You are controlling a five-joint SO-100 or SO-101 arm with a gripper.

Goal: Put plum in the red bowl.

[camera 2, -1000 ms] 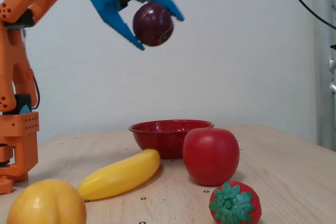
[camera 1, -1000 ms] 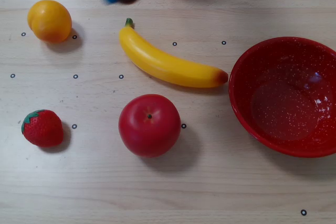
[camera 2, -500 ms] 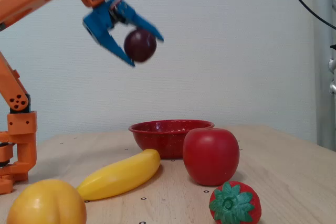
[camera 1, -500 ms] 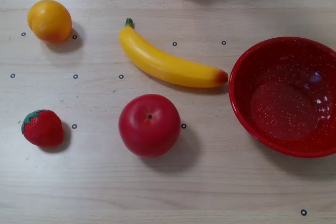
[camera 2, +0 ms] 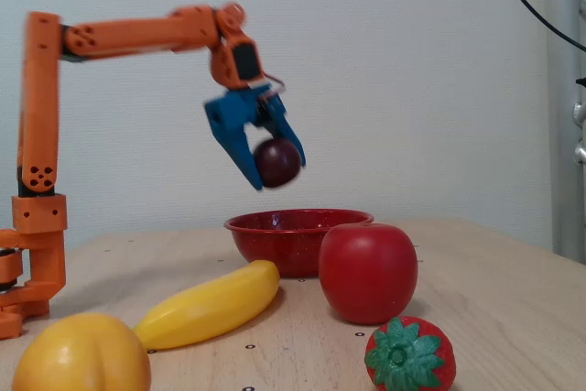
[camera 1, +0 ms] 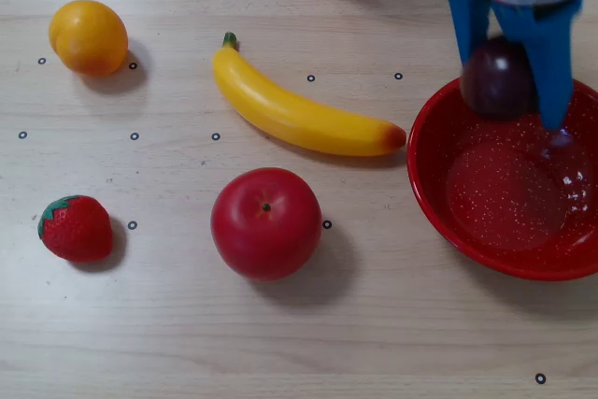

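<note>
Overhead, well off to the claw's left sat the orange [camera 1: 88, 36] and the strawberry [camera 1: 75, 228], with the banana [camera 1: 301, 113] and the apple [camera 1: 266, 222] nearer but still clear of it. None of them stood in the claw's path. The gripper [camera 1: 519, 91] had its blue fingers closed partway around the plum [camera 1: 497, 79], which sat gripped between them. In the fixed view the gripper [camera 2: 279, 167] hung in the air with the plum [camera 2: 277, 161] held above the left part of the red bowl [camera 2: 295, 237], not touching it.

From above, the fruit lay over the upper rim of the red bowl [camera 1: 448, 231] rather than over its middle; the bowl's open floor spread below the claw in that view. A clean drop, as I judged it, called for carrying the plum a little farther over the bowl's hollow, lowering it close to the floor, and only then parting the fingers, since a round fruit let go high or over the rim could bounce or roll out onto the table [camera 1: 280, 343].
</note>
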